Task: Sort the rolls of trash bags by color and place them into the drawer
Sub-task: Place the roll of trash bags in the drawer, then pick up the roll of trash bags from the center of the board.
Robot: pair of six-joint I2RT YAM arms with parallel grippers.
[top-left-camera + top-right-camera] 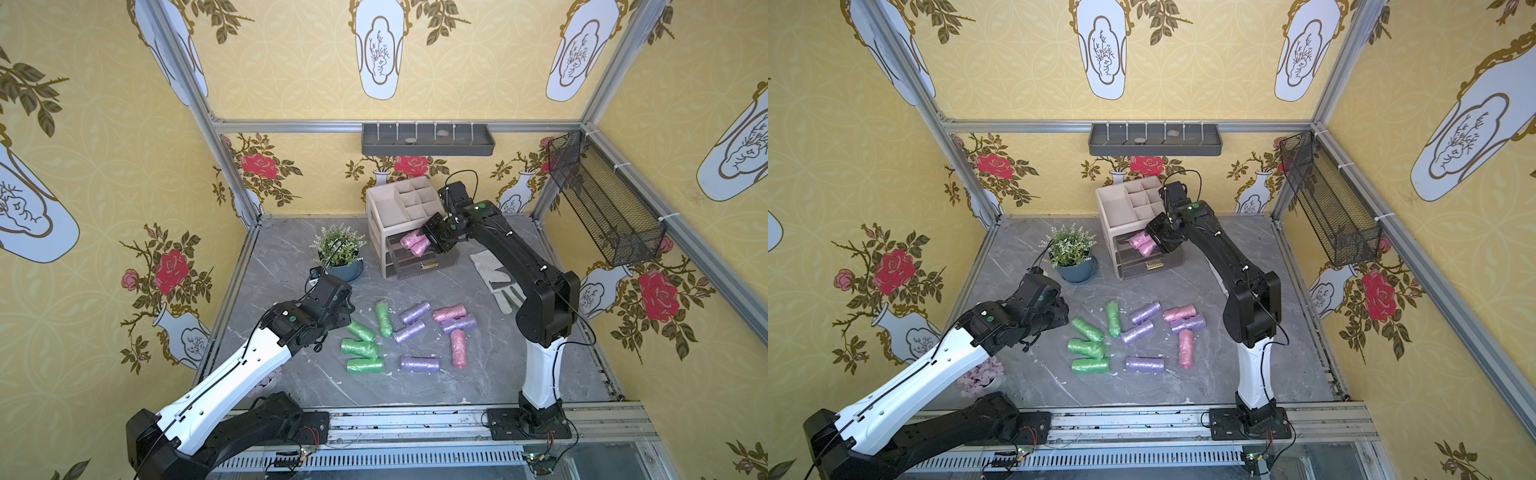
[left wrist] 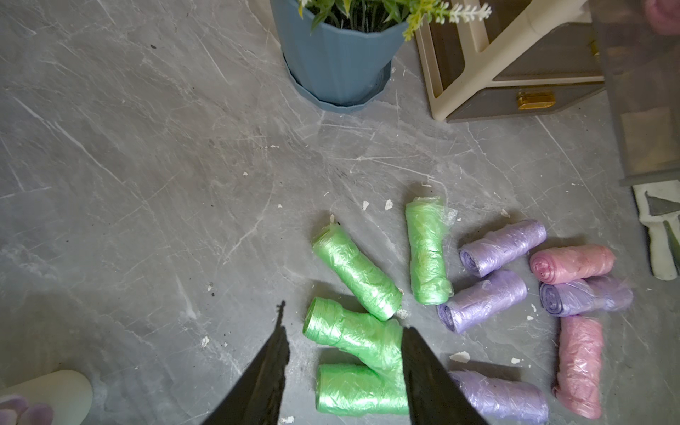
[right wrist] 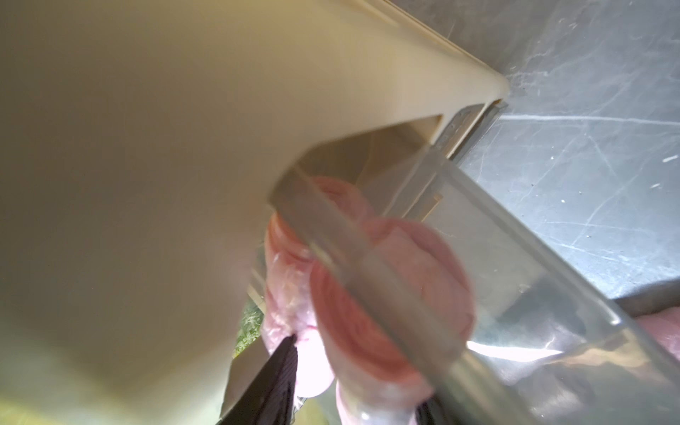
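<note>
right claw at open drawer, jaws apart around a pink roll, grip uncertain; left claw half-open, empty, above green rolls.

We see the green rolls, lilac rolls and pink rolls as thin plastic film, glossy and crinkled, on a smooth grey stone-look tabletop with a faint sheen and fine scratches. The organizer looks like matt beige plastic, its drawer smoky translucent plastic, the pot ribbed matt blue plastic. We take the basket for black metal mesh and the glove for pale cloth.
</note>
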